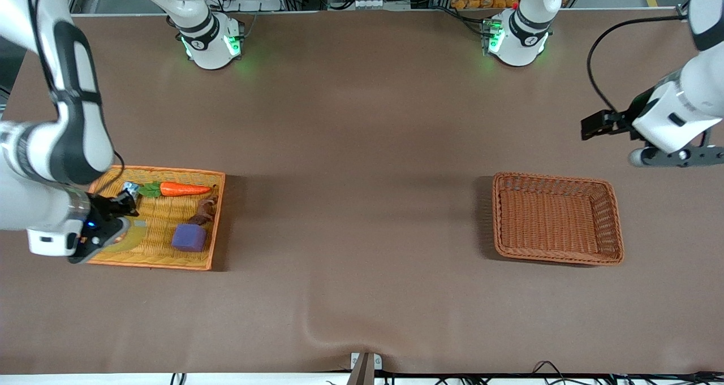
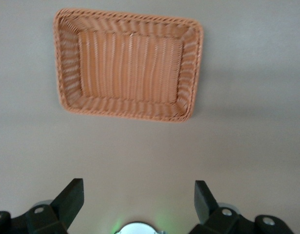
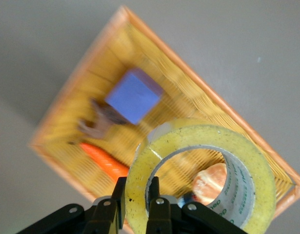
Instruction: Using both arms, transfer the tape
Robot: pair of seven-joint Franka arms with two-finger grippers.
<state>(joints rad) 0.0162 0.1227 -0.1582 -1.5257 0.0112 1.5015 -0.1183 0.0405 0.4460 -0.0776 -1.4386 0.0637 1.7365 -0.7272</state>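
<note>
So the right claw (image 3: 135, 204) had the tape (image 3: 201, 178) pinched through its wall, one finger inside the ring and one outside, which looked like the sensible way to carry a roll and leave the rest of the rim free for the other arm. In the front view that claw (image 1: 104, 224) sat at the lower left of the frame, over the yellow tray (image 1: 169, 260), and the tape looked lifted off the weave rather than resting on it. Under it in the tray were the carrot (image 1: 184, 189), the purple cube (image 1: 189, 237), a brown thing (image 1: 205, 210) I couldn't identify, and a pastry (image 3: 210, 183) seen through the ring.

The left claw (image 2: 137, 197) hung wide with nothing in it at the right edge of the frame, above the surface just past the basket (image 1: 613, 221). I'd guess it was waiting for the handoff, since the basket seemed the likely drop spot.
</note>
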